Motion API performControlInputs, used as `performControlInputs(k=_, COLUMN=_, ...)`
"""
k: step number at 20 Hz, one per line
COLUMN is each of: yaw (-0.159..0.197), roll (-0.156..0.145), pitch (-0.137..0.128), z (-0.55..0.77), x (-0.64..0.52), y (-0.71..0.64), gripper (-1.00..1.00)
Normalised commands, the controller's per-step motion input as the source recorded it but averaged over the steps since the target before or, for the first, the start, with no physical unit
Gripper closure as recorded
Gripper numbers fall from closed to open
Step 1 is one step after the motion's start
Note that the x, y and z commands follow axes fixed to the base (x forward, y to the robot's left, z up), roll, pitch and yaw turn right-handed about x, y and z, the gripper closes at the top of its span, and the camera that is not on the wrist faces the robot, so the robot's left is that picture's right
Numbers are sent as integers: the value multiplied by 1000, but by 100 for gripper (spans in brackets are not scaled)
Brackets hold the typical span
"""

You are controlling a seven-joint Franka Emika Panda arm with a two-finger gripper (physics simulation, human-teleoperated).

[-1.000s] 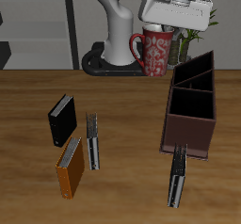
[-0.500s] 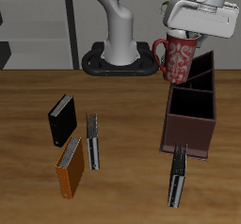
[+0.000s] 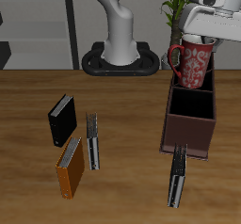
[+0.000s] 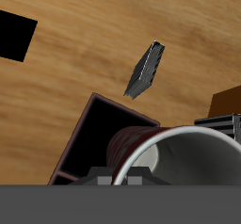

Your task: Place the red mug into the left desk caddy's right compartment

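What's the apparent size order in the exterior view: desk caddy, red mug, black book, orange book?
Largest to smallest:
1. right desk caddy
2. red mug, though it's held aloft, so nearness may skew it
3. orange book and black book: too alike to rank

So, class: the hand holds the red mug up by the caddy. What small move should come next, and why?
Probably a short carry toward the table's front edge, then down. The hand holds the red mug in the air over the caddy's narrower back sections, while the large square compartment lies nearer the front, open and dark inside. The mug appears upright, so no turning seems needed.
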Motion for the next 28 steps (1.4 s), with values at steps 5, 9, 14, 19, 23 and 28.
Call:
performControlInputs(k=5, yaw=-18, roll=-9, pitch=15, z=-55, x=154, y=23, gripper=100)
performControlInputs(k=9, yaw=-20, roll=-5, pitch=35, z=-183, x=141, y=79, gripper=100)
performControlInputs(k=14, yaw=3, roll=27, pitch=47, z=-257, x=72, y=101, gripper=100)
performControlInputs(k=19, yaw=-3, roll=12, pitch=19, z=-157, x=54, y=86, gripper=100)
performControlInputs(k=23, yaw=0, roll=10, pitch=47, z=-281, x=87, y=53, gripper=100)
performControlInputs(k=28, yaw=5, roll=26, pitch=45, z=-269, x=46, y=50, gripper=100)
